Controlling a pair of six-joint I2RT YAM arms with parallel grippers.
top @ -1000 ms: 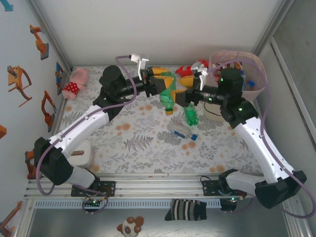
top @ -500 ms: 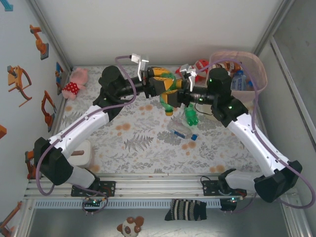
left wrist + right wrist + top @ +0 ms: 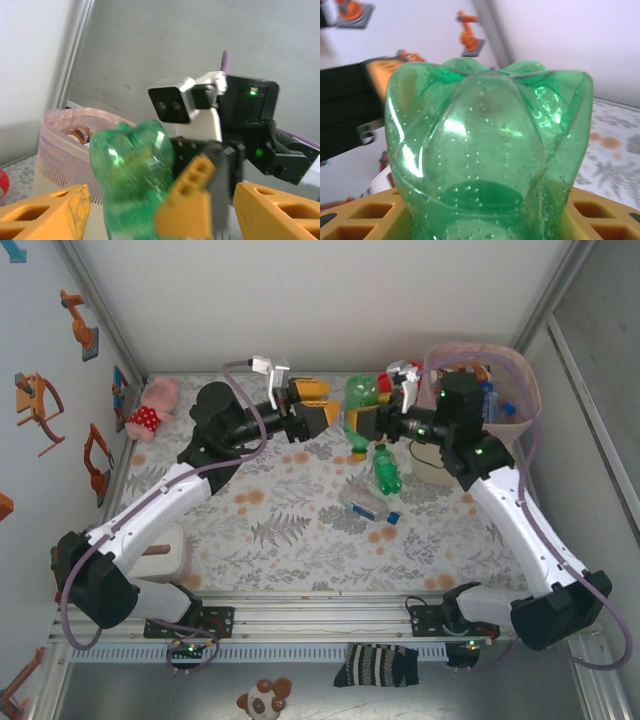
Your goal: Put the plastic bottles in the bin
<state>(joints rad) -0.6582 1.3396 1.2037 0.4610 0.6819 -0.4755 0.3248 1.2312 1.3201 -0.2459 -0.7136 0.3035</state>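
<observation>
Green bottle (image 3: 357, 402), light and crushable we judge; right fingers (image 3: 600, 215) pinch its body; left fingers (image 3: 45, 210) spread, nine o'clock.

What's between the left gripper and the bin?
In the top view, the green bottle, held in the right gripper, hangs between the open left gripper and the bin; the left wrist view shows the same lineup.

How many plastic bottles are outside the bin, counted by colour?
Green: 2 (held green bottle in the right gripper; lying green bottle on the table)
Clear, blue label: 1 (clear bottle)
Total in sight: 3
</observation>
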